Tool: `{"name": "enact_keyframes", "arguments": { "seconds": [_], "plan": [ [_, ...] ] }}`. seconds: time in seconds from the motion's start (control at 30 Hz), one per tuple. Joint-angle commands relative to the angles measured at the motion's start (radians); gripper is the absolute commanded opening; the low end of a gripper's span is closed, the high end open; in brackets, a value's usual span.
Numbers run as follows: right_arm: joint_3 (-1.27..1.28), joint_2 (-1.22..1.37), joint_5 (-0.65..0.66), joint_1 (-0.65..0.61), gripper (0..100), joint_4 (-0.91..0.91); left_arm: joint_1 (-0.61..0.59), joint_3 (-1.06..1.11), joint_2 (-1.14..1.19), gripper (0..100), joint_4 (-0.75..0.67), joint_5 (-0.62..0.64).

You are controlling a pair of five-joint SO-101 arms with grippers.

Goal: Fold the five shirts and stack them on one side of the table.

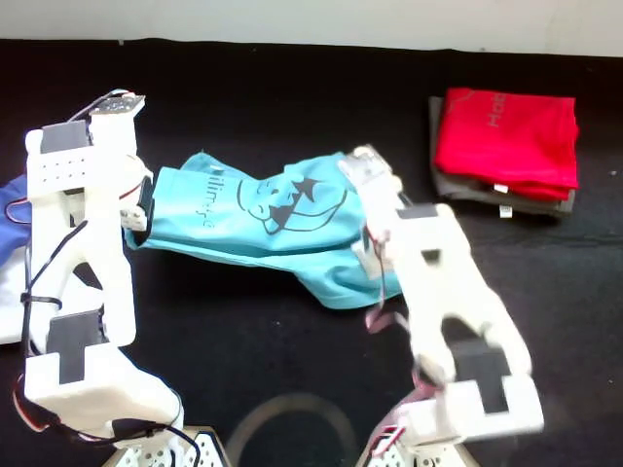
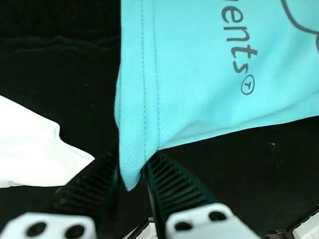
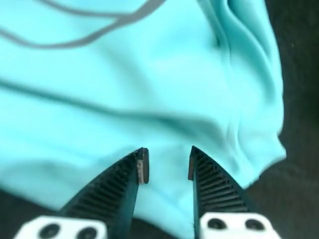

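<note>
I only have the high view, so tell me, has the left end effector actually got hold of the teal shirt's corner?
Observer: Yes, the left wrist view shows the left end effector shut on a corner of the teal shirt, with the hem pinched in it.
Operator: And the right one?
Observer: The right end effector is open over the shirt's fabric, with nothing pinched.
Operator: Anything beside the left corner?
Observer: A white garment lies close by, not touching the teal.
</note>
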Motion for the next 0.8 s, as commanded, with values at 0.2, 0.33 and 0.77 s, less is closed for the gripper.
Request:
{"name": "enact_keyframes", "arguments": {
  "seconds": [0.2, 0.33, 0.77],
  "plan": [
    [-0.618, 0.366, -0.011, 0.084, 13.9, 0.053, -0.059, -0.058, -0.059, 1, 0.026, 0.008],
    [-0.785, 0.460, -0.026, 0.131, 13.9, 0.081, -0.059, -0.153, -0.059, 1, 0.112, 0.008],
    [-1.366, 0.467, -0.163, 0.085, 14.1, 0.829, -0.051, -0.168, -0.047, 1, 0.104, 0.006]
  ]
}}
